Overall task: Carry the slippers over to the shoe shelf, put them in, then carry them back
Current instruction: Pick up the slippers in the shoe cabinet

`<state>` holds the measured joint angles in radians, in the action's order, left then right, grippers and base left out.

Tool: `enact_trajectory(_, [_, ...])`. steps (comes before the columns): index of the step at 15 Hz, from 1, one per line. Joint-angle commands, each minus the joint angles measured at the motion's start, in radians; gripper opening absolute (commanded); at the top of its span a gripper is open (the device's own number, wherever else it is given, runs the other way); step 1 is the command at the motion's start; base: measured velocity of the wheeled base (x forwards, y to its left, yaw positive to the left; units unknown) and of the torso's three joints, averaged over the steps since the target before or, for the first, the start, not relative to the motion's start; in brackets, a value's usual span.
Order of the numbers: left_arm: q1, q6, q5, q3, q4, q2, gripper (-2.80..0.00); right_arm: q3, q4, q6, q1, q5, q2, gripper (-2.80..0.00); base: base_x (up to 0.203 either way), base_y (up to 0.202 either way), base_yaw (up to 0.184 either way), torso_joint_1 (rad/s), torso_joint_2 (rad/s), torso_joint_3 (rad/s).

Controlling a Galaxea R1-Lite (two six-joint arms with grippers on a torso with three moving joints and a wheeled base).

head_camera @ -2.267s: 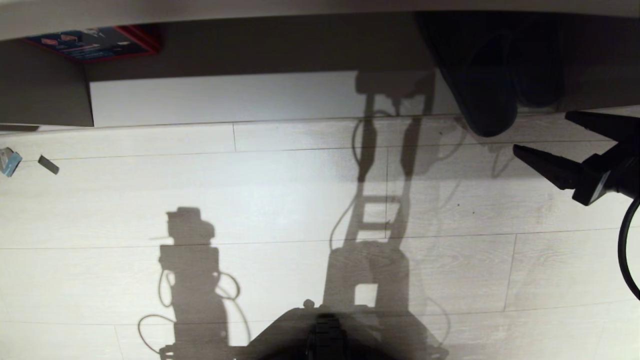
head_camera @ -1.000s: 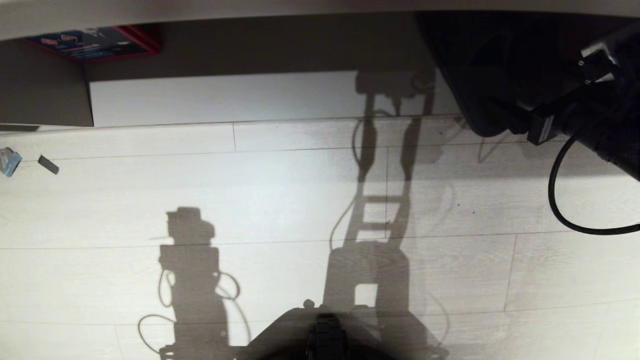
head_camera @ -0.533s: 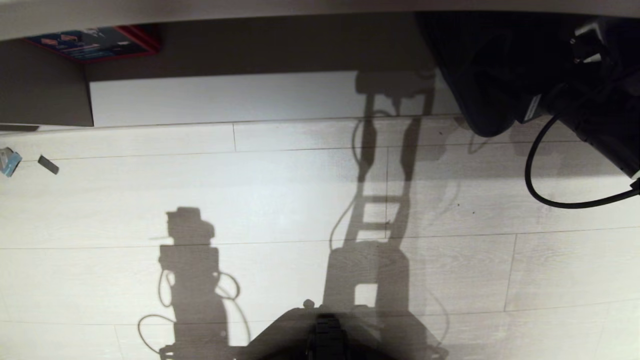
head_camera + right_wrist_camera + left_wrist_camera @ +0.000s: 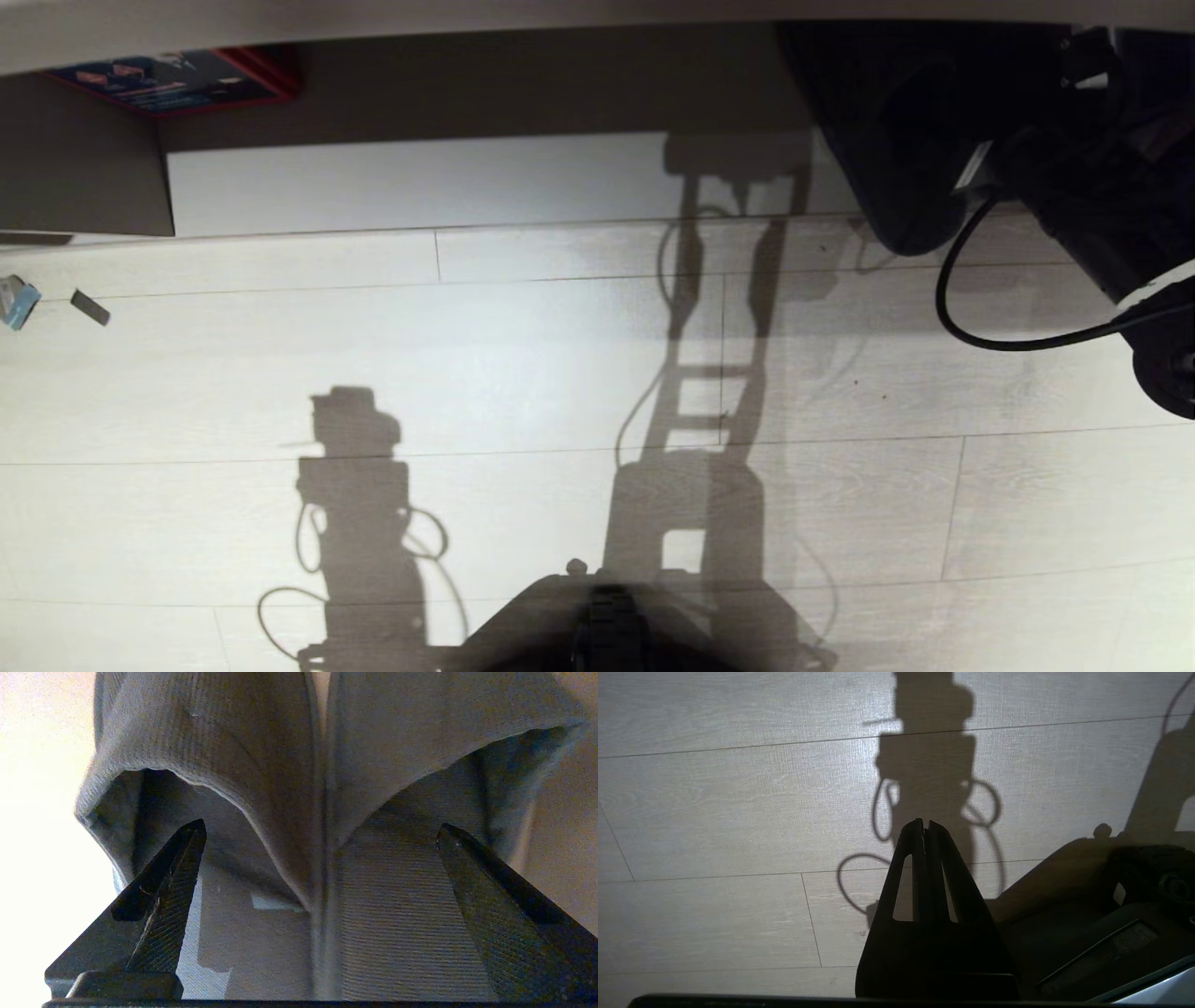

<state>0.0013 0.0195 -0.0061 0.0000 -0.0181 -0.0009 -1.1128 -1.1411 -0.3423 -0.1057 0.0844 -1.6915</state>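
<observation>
The pair of dark charcoal-grey, soft open-heeled slippers (image 4: pixel 322 812) sits side by side, touching along their inner edges, at the right end of the low open shoe shelf of taupe wood-grain board (image 4: pixel 485 182), on its pale bottom board; in the head view the nearer heel end juts out over the front edge of that board above the pale wood-plank floor (image 4: pixel 523 373). The right gripper (image 4: pixel 320 833) reaches into the shelf at the slippers' heel openings, its jaws spread wide with one black textured fingertip (image 4: pixel 180 868) at the mouth of one slipper and the other at the mouth of its neighbour, so that both adjoining inner walls lie between them; nothing is clamped. The black right arm with its looping cable (image 4: pixel 1102 215) covers that corner in the head view. The left gripper (image 4: pixel 924 826) hangs over the floor beside the robot's base, its jaws pressed together on nothing
</observation>
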Motion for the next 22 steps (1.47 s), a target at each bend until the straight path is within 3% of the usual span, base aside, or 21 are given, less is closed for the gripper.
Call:
enact_trajectory(1, [0.000, 0.000, 0.000, 0.008, 0.000, 0.001, -2.80, -0.013, -0.032, 0.011, -0.008, -0.005, -0.035, 0.00, 0.000, 0.000, 0.000, 0.000, 0.00, 0.000])
enact_trajectory(6, [0.000, 0.000, 0.000, 0.008, 0.000, 0.001, -2.80, -0.042, -0.094, 0.060, -0.017, -0.035, -0.071, 0.00, 0.000, 0.000, 0.000, 0.000, 0.00, 0.000])
enact_trajectory(8, [0.000, 0.000, 0.000, 0.008, 0.000, 0.001, -2.80, -0.048, -0.096, 0.074, -0.017, -0.038, -0.078, -2.80, 0.000, 0.000, 0.000, 0.000, 0.00, 0.000])
enact_trajectory(22, [0.000, 0.000, 0.000, 0.008, -0.002, 0.001, -2.80, -0.001, -0.117, 0.098, -0.028, -0.045, -0.072, -2.80, 0.000, 0.000, 0.000, 0.000, 0.00, 0.000])
